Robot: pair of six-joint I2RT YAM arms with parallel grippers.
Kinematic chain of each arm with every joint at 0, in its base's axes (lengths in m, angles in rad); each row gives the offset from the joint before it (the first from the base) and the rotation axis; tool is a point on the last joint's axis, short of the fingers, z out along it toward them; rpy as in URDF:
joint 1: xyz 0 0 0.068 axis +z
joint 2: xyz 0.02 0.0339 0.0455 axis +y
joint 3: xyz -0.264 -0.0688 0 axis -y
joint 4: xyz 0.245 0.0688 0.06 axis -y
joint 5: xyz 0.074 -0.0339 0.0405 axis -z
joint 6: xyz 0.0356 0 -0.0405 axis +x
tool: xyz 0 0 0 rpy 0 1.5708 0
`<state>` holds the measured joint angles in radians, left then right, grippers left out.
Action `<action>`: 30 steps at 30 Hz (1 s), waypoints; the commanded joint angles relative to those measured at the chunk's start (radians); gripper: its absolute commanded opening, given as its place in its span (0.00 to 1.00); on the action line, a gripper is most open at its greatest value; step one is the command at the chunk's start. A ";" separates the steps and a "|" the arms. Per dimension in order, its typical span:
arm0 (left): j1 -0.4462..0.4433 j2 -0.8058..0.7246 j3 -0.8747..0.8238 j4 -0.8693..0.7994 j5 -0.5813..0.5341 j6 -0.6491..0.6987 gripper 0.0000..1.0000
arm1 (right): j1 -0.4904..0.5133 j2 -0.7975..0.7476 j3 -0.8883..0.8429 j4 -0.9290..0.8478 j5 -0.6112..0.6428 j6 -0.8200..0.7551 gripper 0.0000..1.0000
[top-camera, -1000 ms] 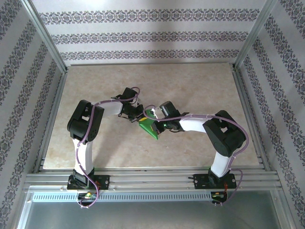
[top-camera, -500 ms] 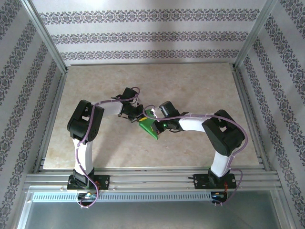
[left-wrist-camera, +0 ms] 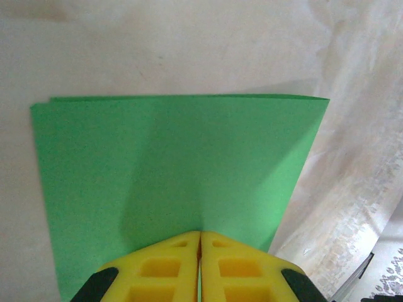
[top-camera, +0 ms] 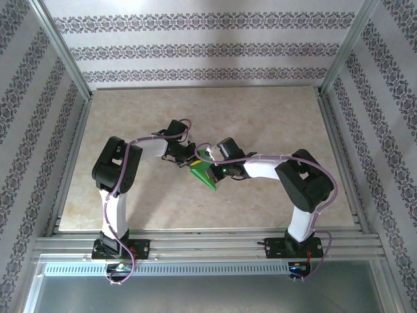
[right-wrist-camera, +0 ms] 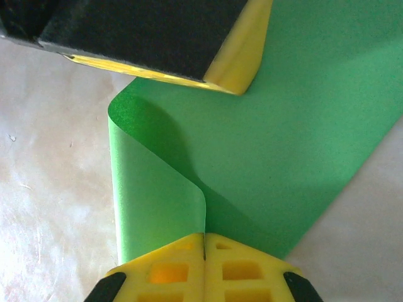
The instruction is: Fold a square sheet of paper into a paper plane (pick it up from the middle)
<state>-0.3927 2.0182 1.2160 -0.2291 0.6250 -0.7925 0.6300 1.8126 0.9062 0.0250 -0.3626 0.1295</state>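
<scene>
– Beige marbled table [top-camera: 273, 124], patterned walls [top-camera: 208, 49] round it. Where do we log the square sheet of paper [left-wrist-camera: 176, 163]?
– Over the table's middle, a little toward its near edge. Bright green, doubled over; one flap curls back on itself.
– And the left gripper [left-wrist-camera: 200, 236]?
– We note its yellow fingers [left-wrist-camera: 164, 267] pressed together on one edge of the sheet, just left of the table's middle.
– And the right gripper [right-wrist-camera: 204, 238]?
– Jaws closed too, pinching the curled flap, just right of the table's middle. Its wrist camera gives us a left finger [right-wrist-camera: 157, 31] on the sheet's far edge.
– Does the sheet touch the table?
– We cannot tell.
</scene>
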 commanded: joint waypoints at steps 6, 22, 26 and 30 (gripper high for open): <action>-0.009 0.037 -0.024 -0.041 -0.013 -0.008 0.10 | -0.010 0.025 0.019 -0.022 0.014 0.007 0.06; -0.009 0.000 -0.006 -0.030 0.002 -0.023 0.10 | -0.017 0.024 0.011 -0.032 0.010 0.009 0.06; -0.001 -0.061 -0.010 0.013 0.017 -0.060 0.13 | -0.017 0.025 0.011 -0.031 0.008 0.009 0.06; 0.027 -0.155 -0.087 0.087 -0.012 -0.132 0.15 | -0.018 0.030 0.012 -0.031 0.004 0.008 0.06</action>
<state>-0.3862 1.9507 1.1736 -0.2020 0.6266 -0.8581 0.6235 1.8187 0.9066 0.0181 -0.3634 0.1295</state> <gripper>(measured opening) 0.150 0.065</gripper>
